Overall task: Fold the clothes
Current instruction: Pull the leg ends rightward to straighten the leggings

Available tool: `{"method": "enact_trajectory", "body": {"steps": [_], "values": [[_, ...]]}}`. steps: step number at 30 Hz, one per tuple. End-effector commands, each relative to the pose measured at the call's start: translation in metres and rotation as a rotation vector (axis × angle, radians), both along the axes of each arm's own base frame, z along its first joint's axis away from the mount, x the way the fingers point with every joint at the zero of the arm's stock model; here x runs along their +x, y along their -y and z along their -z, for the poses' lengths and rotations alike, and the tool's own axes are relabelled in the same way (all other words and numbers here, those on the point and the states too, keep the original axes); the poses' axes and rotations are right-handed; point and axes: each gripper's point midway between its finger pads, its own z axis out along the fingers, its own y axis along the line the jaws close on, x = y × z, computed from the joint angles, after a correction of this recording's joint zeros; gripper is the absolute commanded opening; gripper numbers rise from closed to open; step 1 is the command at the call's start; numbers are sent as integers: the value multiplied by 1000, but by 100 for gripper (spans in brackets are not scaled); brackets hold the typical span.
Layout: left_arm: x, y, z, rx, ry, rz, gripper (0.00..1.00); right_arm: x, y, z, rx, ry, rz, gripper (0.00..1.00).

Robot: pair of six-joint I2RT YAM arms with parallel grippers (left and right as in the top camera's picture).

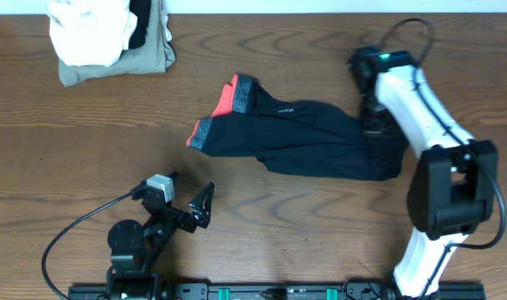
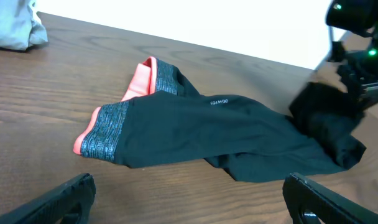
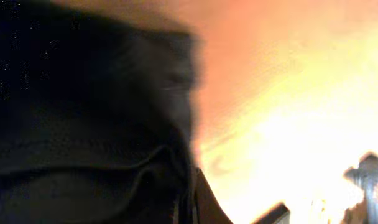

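Carefully spread the black trousers (image 1: 303, 137) out away from their waistband (image 1: 205, 133) at frame left; right fingers (image 1: 371, 117), hold unclear; left fingers (image 2: 64, 199) open, empty.

The clothes (image 1: 308, 142) are matt black cloth, waistband (image 1: 205, 132) heathered grey, on a smooth wood-grain table (image 1: 87, 167).

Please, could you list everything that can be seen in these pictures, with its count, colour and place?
black garment: one, black with a grey waistband edged red-orange, lying mid-table.
white cloth: one, white, far left corner, on top of the grey garment.
grey garment: one, grey, under the white cloth.
table: one, brown wood, beneath everything.
left gripper: one, black, near side, open, apart from the black garment.
right gripper: one, black on a white arm, at the black garment's right end; it is shut.
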Motion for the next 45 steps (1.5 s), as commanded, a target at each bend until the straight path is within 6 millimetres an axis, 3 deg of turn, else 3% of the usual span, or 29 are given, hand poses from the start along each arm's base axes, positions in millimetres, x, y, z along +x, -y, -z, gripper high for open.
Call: {"method": "enact_trajectory", "body": {"steps": [1, 11, 22, 23, 25, 26, 28, 32, 34, 36, 40, 45], "values": [[-3, 0, 17, -7, -60, 3, 98, -1, 45, -21, -79, 98, 191, 1], [-3, 0, 17, -6, -60, 0, 98, -34, 136, -14, -26, 128, 557, 1], [-3, 0, 18, -6, -61, 0, 98, -66, 198, -11, -13, 167, 767, 4], [-3, 0, 18, -6, -61, 0, 98, -69, 202, -11, -13, 168, 777, 17], [-3, 0, 18, -6, -61, 1, 98, -71, 210, -8, 24, 162, 748, 75], [-3, 0, 18, -6, -61, 0, 98, -70, 211, -7, 52, 153, 714, 93], [-3, 0, 18, -6, -61, 1, 98, -73, 214, -6, 75, 145, 709, 98], [-3, 0, 18, -6, -61, 1, 98, -71, 207, -1, 183, 173, 753, 96], [-3, 0, 18, -7, -61, 1, 98, -59, 194, 1, 322, 204, 722, 90], [-3, 0, 17, -13, -64, -1, 98, -39, 175, 0, 487, 245, 631, 83], [-1, 0, 10, -138, -99, -32, 98, 6, 114, -18, 888, 359, 365, 78], [0, 0, 9, -252, -156, -59, 98, 21, 65, -33, 1068, 370, 183, 79]]}}
